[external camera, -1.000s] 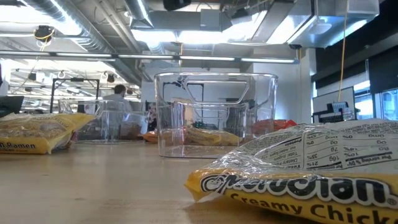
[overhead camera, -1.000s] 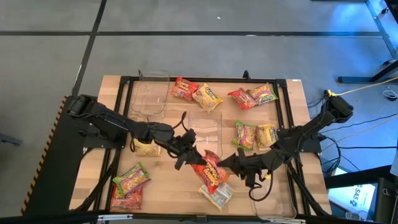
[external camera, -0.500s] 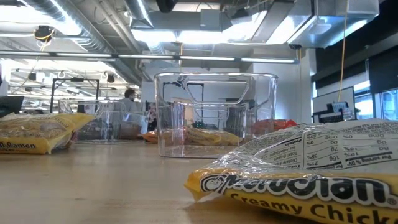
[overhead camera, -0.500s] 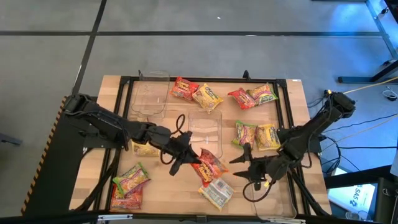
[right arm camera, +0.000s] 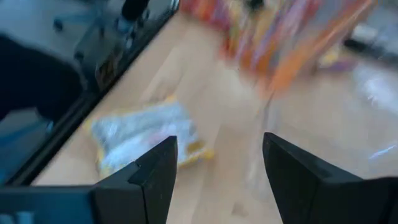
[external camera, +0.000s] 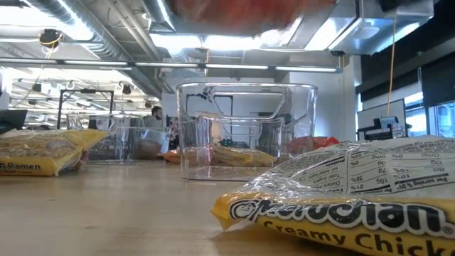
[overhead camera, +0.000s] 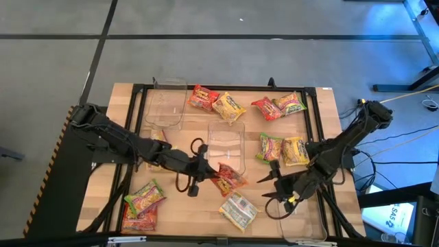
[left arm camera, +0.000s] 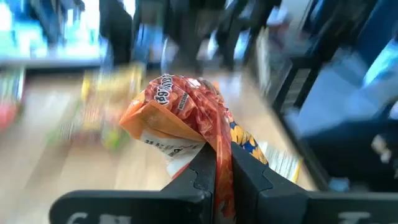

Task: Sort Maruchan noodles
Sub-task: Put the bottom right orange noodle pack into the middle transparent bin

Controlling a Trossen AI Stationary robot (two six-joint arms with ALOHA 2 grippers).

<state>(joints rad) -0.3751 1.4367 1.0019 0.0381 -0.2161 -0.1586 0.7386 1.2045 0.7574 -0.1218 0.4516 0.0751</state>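
Observation:
My left gripper (overhead camera: 208, 175) is shut on a red noodle packet (overhead camera: 229, 178), held above the table's middle; the packet also blurs across the top of the low view (external camera: 234, 13). My right gripper (overhead camera: 271, 189) hangs open to the packet's right, clear of it, with nothing between its fingers (right arm camera: 217, 171). A yellow-and-silver packet (overhead camera: 238, 211) lies flat on the table below and between them, also seen close in the low view (external camera: 341, 192). Other red, yellow and green packets lie around the table. My left gripper pinches a crumpled edge of the red packet (left arm camera: 222, 163) between its two fingers. The fingers come from the table's left, slanting slightly down. The packet sticks out beyond the fingertips toward the table's right, lifted clear of the table.
Clear trays stand at the far left (overhead camera: 165, 103), in the middle (overhead camera: 227, 143) and at the near right (overhead camera: 302, 225). Packets lie along the far edge (overhead camera: 228, 106), at the right (overhead camera: 281, 149) and at the near left (overhead camera: 143, 199). A black frame (overhead camera: 315, 110) runs round the table.
My right gripper has drawn back from the red packet toward the table's right edge and rolled about its wrist. My left gripper has rolled too and shifted a little toward the left, keeping the packet, which has turned over with it and stays clear of the table.

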